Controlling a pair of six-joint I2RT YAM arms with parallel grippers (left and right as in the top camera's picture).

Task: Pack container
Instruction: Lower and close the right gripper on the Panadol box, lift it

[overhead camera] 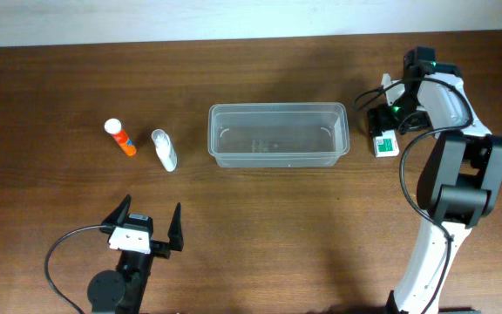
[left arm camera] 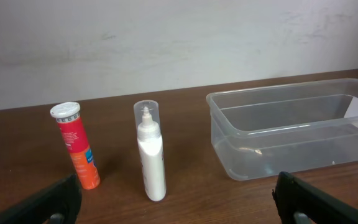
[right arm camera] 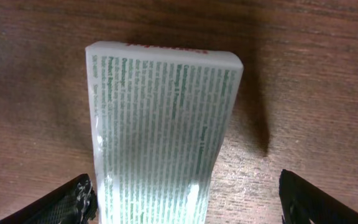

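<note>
I am working over a dark brown wooden table (overhead camera: pixel 77 78), its grain running lengthwise in long streaks. From above it is filling nearly everything I am seeing, with a pale strip of wall (overhead camera: pixel 190 17) showing along the far edge. From low on my left side, that wall is rising behind the table, plain off-white and carrying faint grey scuffs and smudges. Light is falling softly, leaving a mild sheen and blurred shadows on the wood. Close up on my right, the wood is looking reddish.
</note>
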